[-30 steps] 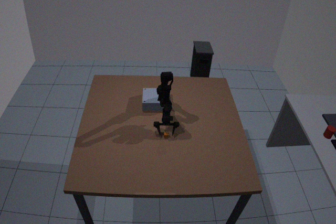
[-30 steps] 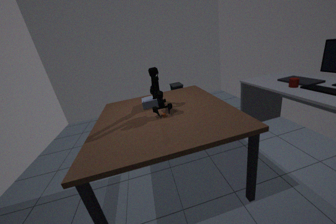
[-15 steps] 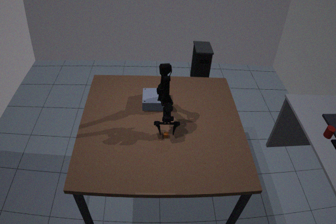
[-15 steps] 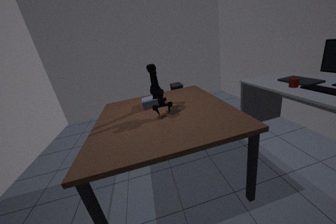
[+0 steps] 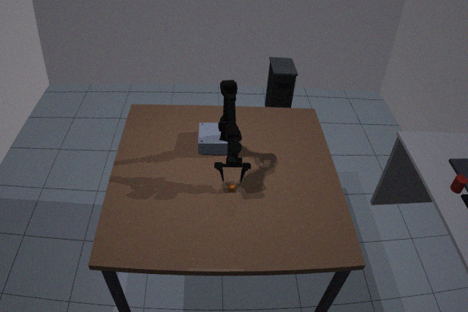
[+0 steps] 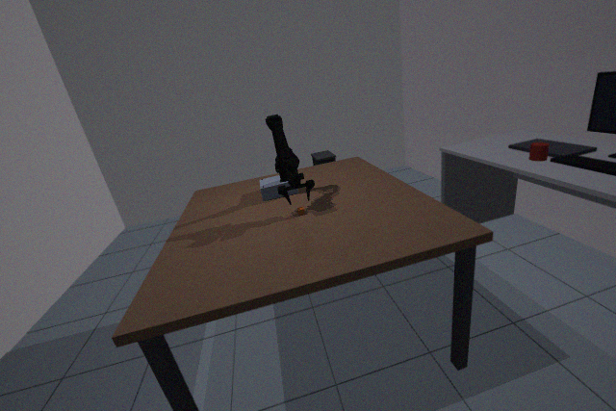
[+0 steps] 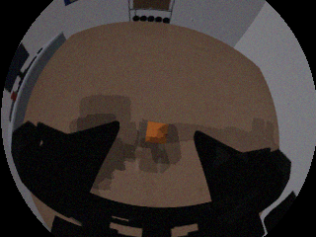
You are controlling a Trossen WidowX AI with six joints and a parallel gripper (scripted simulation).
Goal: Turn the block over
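Observation:
A small orange block [image 5: 231, 188] [image 6: 300, 211] [image 7: 156, 132] rests on the brown table [image 5: 227, 233] [image 6: 298, 252] [image 7: 163, 59], partly in the arm's shadow. My gripper [image 5: 232, 181] [image 6: 299, 201] [image 7: 157, 129] is open and empty, pointing down, with its fingertips above the table. In the wrist view the block lies between the two widely spread fingers, touching neither. No marked side can be made out on the block; the faces turned away from the views are hidden.
A pale box [image 5: 212, 148] [image 6: 269, 192] stands behind the gripper, beside the arm. A white desk [image 5: 419, 157] [image 6: 477, 160] with a red cup [image 5: 458, 183] [image 6: 538, 151] stands off to the right. A dark cabinet [image 5: 280, 88] is behind the table.

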